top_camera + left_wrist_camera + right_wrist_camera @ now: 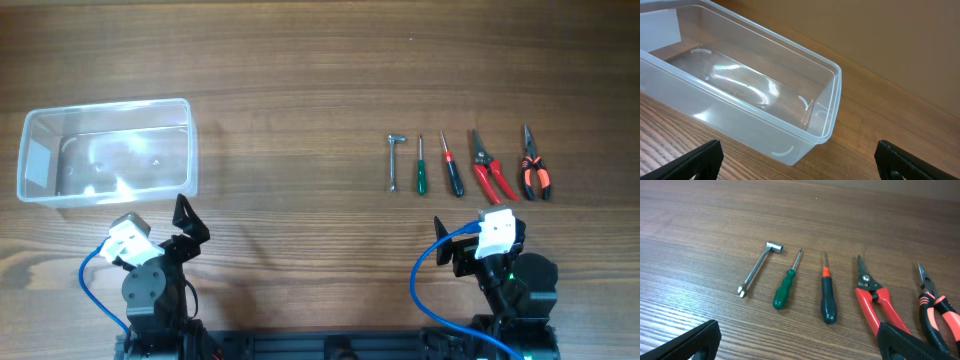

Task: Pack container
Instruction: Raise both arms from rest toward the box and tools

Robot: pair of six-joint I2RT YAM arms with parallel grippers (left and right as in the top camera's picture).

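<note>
Overhead, the container (108,150) sits at the far left of the wooden table (300,90), a clear plastic tub, rectangular with rounded corners and a thicker rim. The wood grain shows through its glossy floor, and light glares off it in pale smears. A frosted white patch shows on its left end wall. Well apart from it, on the right side of the table, five hand tools lie in a neat row, each pointing away from the arms. First is a small bare-metal L-shaped wrench (395,162) with a socket head. Next come a screwdriver with a bulbous green handle (421,172) and a slimmer screwdriver with a dark handle and an orange collar (452,172). After those lie red-handled snips (487,170) with pointed steel blades, and last needle-nose pliers (533,172) with orange and black grips. None of them touch. From the left wrist camera, the left gripper (800,162) has its matte black fingers spread wide at the bottom corners of the view, with the near corner of the tub just ahead of them over the grainy wood. From the right wrist camera, the right gripper (800,345) is likewise splayed wide, its black fingertips low in the view, the right one overlapping the snips' handles.
</note>
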